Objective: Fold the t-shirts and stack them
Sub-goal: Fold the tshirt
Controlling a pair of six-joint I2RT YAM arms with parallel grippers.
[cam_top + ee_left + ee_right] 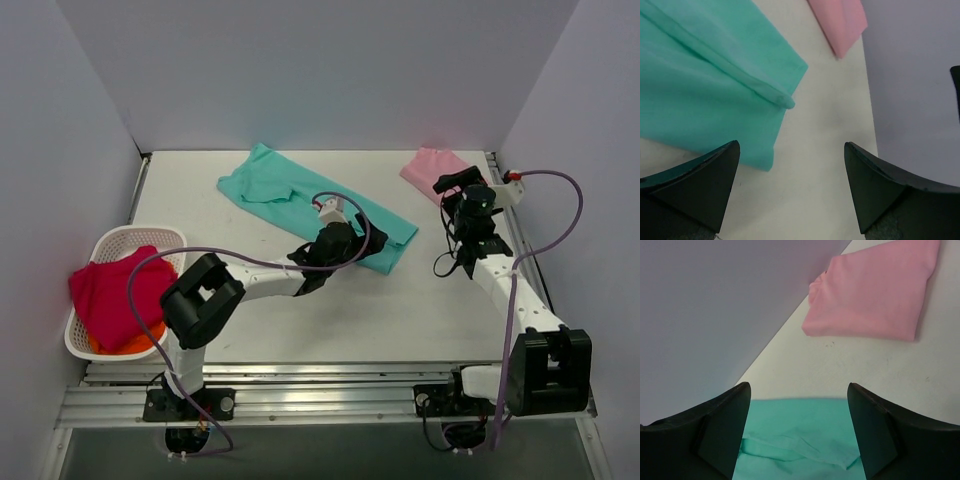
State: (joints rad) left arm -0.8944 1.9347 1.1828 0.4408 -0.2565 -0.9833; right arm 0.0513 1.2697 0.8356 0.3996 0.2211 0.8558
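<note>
The teal-green t-shirt (280, 185) lies stretched diagonally across the table's middle, partly folded lengthwise. It also shows in the left wrist view (705, 75) and the right wrist view (805, 430). The pale pink t-shirt (432, 165) lies folded at the back right; it also shows in both wrist views (840, 22) (875, 295). My left gripper (362, 250) (790, 185) is open and empty, raised at the teal shirt's near right corner, over bare table. My right gripper (455, 185) (799, 425) is open and empty, raised beside the pink shirt.
A white lattice basket (140, 232) at the left edge holds red and orange cloth. Grey walls enclose the table on the left, back and right. The right arm's purple cable (560, 200) loops by the right wall.
</note>
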